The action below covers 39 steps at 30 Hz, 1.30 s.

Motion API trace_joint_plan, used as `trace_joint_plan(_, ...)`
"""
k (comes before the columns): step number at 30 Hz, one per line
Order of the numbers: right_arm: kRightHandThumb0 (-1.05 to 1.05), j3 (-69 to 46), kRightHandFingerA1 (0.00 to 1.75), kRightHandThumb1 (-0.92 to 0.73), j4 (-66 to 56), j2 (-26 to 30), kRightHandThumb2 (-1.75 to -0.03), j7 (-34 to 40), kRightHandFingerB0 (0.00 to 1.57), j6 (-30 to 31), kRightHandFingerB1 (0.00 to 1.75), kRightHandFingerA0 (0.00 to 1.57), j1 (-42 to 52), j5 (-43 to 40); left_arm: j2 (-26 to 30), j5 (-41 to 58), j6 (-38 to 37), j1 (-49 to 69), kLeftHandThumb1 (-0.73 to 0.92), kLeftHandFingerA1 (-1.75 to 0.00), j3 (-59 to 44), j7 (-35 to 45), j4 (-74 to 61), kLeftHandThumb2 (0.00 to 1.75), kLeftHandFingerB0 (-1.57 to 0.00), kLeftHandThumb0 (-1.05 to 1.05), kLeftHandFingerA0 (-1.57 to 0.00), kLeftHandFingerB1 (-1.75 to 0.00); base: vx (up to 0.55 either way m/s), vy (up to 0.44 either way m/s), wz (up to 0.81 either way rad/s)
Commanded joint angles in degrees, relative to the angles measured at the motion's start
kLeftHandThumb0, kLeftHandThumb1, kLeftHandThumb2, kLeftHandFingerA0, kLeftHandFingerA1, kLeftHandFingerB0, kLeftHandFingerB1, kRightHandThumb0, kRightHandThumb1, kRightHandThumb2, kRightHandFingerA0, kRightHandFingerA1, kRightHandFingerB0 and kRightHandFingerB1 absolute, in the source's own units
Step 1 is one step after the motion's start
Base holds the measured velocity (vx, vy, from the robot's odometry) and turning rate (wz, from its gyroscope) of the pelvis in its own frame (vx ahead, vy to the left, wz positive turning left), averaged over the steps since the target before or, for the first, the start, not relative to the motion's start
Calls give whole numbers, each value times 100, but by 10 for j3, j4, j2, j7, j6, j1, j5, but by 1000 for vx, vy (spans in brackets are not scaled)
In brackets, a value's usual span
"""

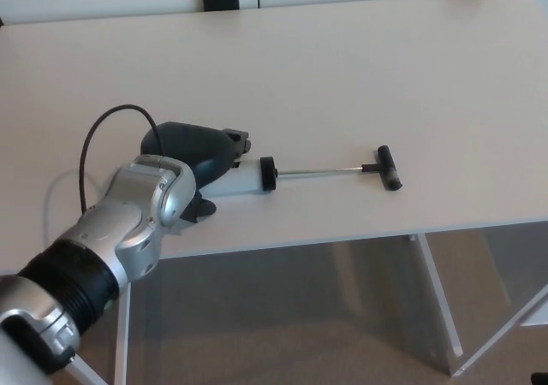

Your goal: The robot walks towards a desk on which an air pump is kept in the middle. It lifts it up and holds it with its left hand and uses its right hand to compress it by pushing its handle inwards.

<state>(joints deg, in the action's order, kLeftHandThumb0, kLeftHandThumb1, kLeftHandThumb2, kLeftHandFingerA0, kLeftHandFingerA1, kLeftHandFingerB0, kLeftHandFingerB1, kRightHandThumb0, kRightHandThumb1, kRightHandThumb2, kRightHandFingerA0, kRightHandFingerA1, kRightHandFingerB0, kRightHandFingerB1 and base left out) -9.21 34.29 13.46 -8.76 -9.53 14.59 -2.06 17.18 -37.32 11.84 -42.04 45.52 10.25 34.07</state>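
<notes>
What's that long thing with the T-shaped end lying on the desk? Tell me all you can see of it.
It is an air pump lying flat near the front edge of the pale desk. It has a whitish barrel with a black cap, a thin shiny rod drawn fully out, and a black T-handle. The robot's black left hand covers the barrel's far end.

A single head view looks down from above and close onto the desk [360, 68] near its front edge.
</notes>
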Motion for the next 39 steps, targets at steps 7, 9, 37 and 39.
trace_joint_plan(7, -37, -3, 53, -56, -22, 10, -57, 4, 64, 31, 44, 90, -25, 1, -10, -17, -44, 2, 59, -124, -19, 22, 30, 64, -22, -27, -68, -33, 0, 0, 0)
trace_joint_plan(9, -37, -1, 53, -56, -24, 12, -57, 1, 64, 27, 44, 90, -28, 3, -9, -28, -44, -4, 59, -124, -13, 28, 34, 64, -22, -27, -68, -33, 0, 0, 0)
trace_joint_plan(37, -36, -2, 50, -63, -207, -32, -60, -13, 67, 24, 45, 89, 63, -42, -3, -71, -79, 8, 58, -123, 3, 40, 41, 57, -73, -16, -70, -57, 0, 0, 0)
trace_joint_plan(39, -36, 0, 48, -63, -286, -46, -61, -16, 70, 23, 44, 87, 103, -63, 2, -67, -83, 6, 58, -116, 0, 45, 40, 57, -75, -15, -71, -62, 0, 0, 0)
